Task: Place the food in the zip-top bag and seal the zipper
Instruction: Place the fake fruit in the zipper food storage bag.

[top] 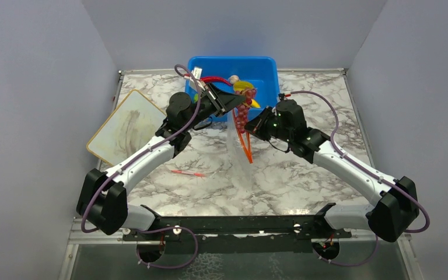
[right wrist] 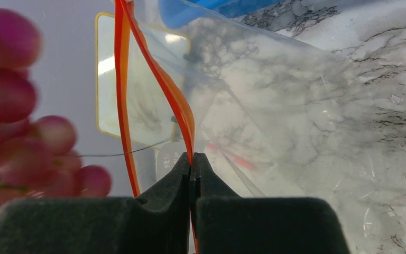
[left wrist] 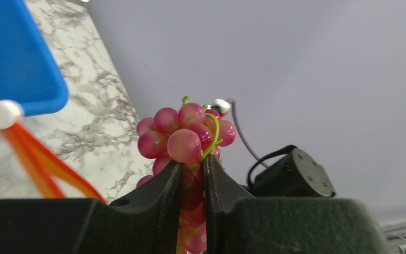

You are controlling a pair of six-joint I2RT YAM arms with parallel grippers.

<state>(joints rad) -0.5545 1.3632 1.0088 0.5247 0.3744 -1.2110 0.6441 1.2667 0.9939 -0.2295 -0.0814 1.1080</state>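
My left gripper [top: 240, 104] [left wrist: 192, 165] is shut on the red grape bunch [top: 243, 114] [left wrist: 186, 133], which hangs just above the open mouth of the clear zip-top bag [top: 240, 153] [right wrist: 296, 106]. My right gripper [top: 252, 129] [right wrist: 191, 159] is shut on one lip of the bag's orange-red zipper [top: 246, 146] [right wrist: 174, 100] and holds the mouth up and open. The grapes show blurred at the left of the right wrist view [right wrist: 16, 121]. A red chili [top: 216, 79], a garlic bulb [top: 233, 79], a yellow-green starfruit [top: 244, 87] and a banana tip [top: 255, 104] lie in the blue tub [top: 265, 73].
A cutting board [top: 127, 125] [right wrist: 137, 84] lies at the left. A thin loose red stick [top: 188, 172] lies on the marble table in front of the left arm. Grey walls close in the back and both sides.
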